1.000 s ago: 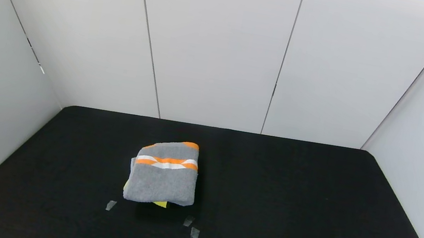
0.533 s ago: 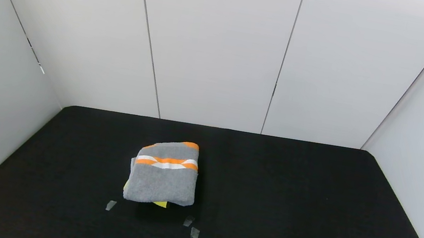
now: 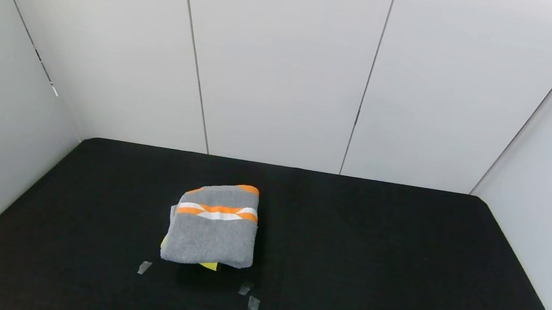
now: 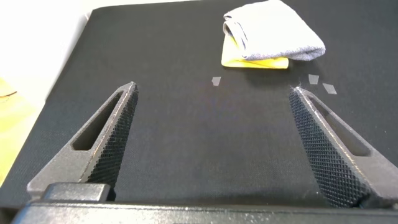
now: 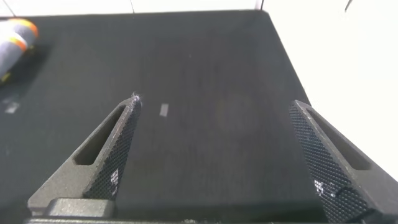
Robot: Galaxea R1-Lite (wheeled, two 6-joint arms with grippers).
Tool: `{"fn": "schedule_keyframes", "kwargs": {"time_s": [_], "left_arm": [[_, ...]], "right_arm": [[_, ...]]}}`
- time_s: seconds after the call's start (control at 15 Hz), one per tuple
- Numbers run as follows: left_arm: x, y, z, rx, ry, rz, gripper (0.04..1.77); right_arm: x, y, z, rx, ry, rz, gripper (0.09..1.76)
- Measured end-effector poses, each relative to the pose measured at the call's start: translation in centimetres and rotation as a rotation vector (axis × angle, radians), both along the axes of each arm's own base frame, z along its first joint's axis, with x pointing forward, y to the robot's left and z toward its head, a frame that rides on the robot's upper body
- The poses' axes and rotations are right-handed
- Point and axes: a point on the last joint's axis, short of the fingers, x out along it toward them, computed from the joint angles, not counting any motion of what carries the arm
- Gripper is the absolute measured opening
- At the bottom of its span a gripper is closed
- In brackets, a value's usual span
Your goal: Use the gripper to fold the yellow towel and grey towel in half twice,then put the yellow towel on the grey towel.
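Nothing moved: grey towel (image 3: 213, 226) atop yellow towel (image 4: 255, 61)

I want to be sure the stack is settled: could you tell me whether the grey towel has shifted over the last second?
No. The grey towel keeps its place relative to the tape marks on the black table.

The folded grey towel (image 3: 212, 226), orange-and-white band up, lies atop the yellow towel (image 3: 208, 265), whose edges peek out.

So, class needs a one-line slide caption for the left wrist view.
Open left claw over the black table, facing the folded grey towel lying on the yellow towel.
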Motion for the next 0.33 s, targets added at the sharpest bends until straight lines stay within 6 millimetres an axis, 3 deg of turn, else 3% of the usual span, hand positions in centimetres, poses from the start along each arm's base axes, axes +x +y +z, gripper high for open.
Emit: {"fn": "schedule_keyframes", "kwargs": {"time_s": [0.33], "left_arm": [[0.0,0.0,-0.01,0.008,0.001,-0.001,1.72]], "right_arm": [[0.03,0.02,0.19,-0.009,-0.024,0.004,1.71]]}}
